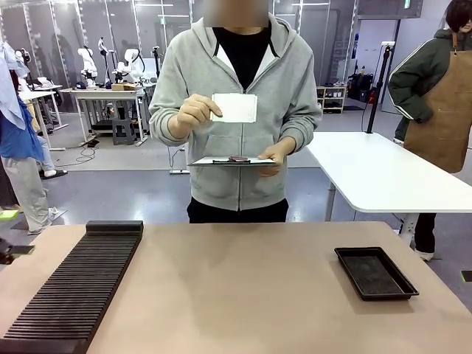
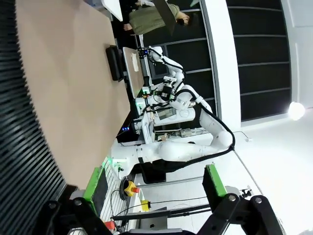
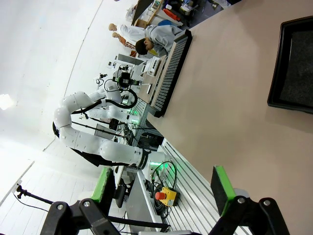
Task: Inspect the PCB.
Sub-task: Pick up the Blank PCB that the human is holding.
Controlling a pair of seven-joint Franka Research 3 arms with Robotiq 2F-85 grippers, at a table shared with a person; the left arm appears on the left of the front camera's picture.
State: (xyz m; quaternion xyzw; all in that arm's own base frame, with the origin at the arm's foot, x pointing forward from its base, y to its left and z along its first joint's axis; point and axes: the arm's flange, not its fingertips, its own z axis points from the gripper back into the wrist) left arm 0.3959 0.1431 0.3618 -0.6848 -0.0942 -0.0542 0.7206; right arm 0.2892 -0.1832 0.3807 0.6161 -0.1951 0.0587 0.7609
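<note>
Across the table a person holds up a pale, flat, hand-sized rectangle at chest height in one hand. Whether it is the PCB I cannot tell; no green face shows. The other hand carries a pale flat clipboard level, with a small dark item on it. My left gripper is open, green pads wide apart, nothing between them, off the table's side beside the slotted rack. My right gripper is open too and empty, hanging off the table's other side.
A long black slotted rack lies along the table's left side. At the right sits a shallow black tray. Bare tan tabletop lies between them. Another person in a brown apron stands by a white table behind.
</note>
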